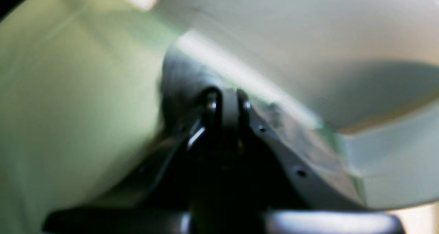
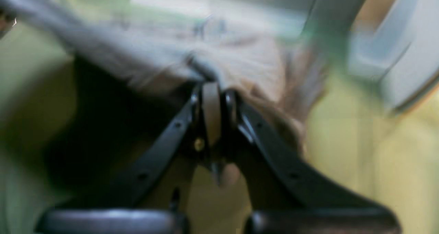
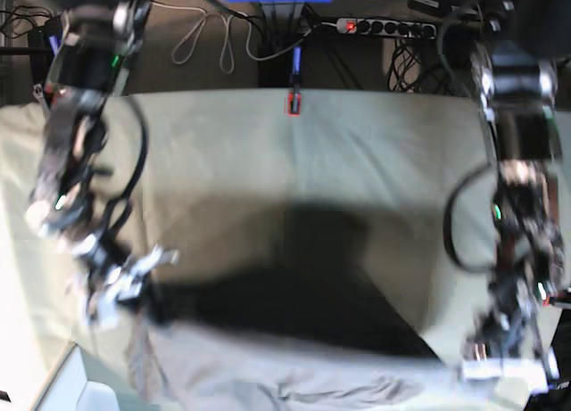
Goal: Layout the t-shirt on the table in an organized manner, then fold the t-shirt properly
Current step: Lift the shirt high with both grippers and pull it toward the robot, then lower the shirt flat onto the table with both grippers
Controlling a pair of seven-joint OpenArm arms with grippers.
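The t-shirt (image 3: pixel 294 375) is lifted above the near part of the table (image 3: pixel 357 161), stretched between the 2 arms as a wide grey band along the bottom of the base view, with its dark shadow spread over the pale grey-green cloth just behind it. The right gripper (image 3: pixel 147 295) pinches one end of the shirt at that view's left; in the right wrist view its black jaws are pressed together on a bunch of grey fabric (image 2: pixel 233 69), which fans away from the tips. The left gripper (image 3: pixel 486 357) holds the other end at the base view's right; in the left wrist view its jaws (image 1: pixel 228 100) are likewise closed, seemingly on a fold of grey cloth (image 1: pixel 181 76), though blur makes the edge hard to trace. All 3 views are smeared by motion. No label, brand or writing can be read anywhere. A red clamp (image 3: pixel 292 102) sits at the table's far edge
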